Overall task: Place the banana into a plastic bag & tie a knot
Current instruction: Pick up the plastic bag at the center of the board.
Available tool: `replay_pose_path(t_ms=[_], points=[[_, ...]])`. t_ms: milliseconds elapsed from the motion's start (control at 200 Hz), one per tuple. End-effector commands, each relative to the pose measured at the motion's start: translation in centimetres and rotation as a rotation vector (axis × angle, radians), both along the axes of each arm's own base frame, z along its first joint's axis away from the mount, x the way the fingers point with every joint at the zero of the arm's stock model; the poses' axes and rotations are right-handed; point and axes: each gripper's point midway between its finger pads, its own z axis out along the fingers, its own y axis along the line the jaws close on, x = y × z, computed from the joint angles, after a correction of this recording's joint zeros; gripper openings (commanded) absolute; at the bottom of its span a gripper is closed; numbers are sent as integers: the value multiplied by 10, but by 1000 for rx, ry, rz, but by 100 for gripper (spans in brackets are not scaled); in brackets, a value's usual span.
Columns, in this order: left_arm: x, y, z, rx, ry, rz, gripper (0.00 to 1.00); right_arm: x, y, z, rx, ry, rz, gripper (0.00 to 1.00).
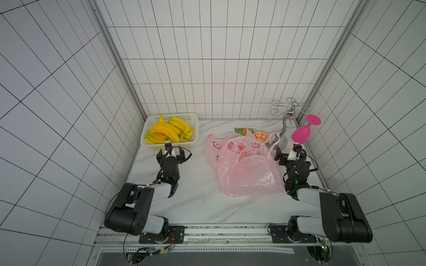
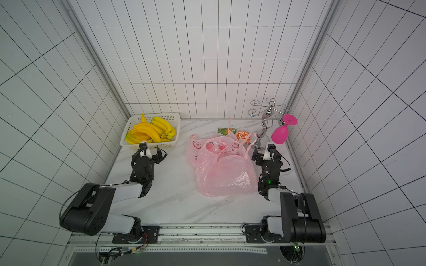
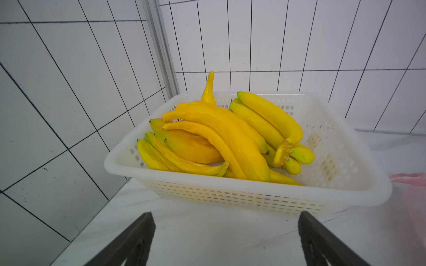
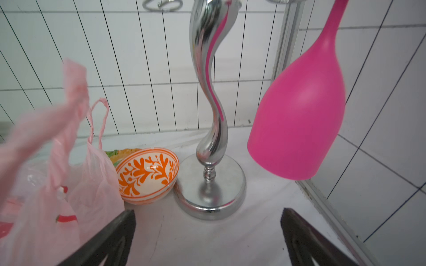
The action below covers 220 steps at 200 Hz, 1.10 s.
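Several yellow bananas lie piled in a white perforated basket at the back left of the marble table. A pink translucent plastic bag lies crumpled mid-table with its handles sticking up. My left gripper is open and empty, just in front of the basket's near wall. My right gripper is open and empty, right of the bag and facing the chrome stand.
A chrome glass rack stands at the back right with a pink wine glass hanging upside down. An orange-patterned bowl and a green packet sit behind the bag. Tiled walls close in on three sides.
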Motion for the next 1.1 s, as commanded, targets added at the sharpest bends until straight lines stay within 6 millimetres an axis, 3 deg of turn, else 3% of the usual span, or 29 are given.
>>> replay_pose_path(t_ms=[0, 80, 150, 225, 300, 380, 515, 635, 795, 945, 1094], points=[[-10, -1, 28, -2, 4, 117, 98, -6, -1, 9, 49, 45, -13, 99], [-15, -1, 57, -145, -59, 158, 98, -11, -4, 27, 148, 26, -38, 99], [-15, -2, 67, -310, -29, 162, 98, -15, -14, 40, 273, 18, -100, 100], [-12, -5, 77, -493, -6, 128, 98, -23, -28, 38, 452, 63, -216, 100], [-4, -20, 81, -563, 7, -1, 98, -28, -27, 41, 541, 73, -203, 99], [4, -59, 86, -535, 39, -236, 98, -28, -8, 51, 549, 87, -74, 99], [3, -132, 89, -411, 186, -409, 98, -35, 9, 72, 507, 117, 23, 99], [-3, -201, 74, -341, 330, -568, 98, -41, 19, 77, 457, 163, 64, 99], [4, -261, 41, -242, 495, -650, 90, -45, 36, 70, 437, 227, 119, 99], [16, -293, 13, -196, 628, -666, 84, -46, 53, 67, 406, 261, 161, 100], [21, -316, -9, -184, 703, -686, 70, -47, 67, 64, 388, 288, 184, 100]])
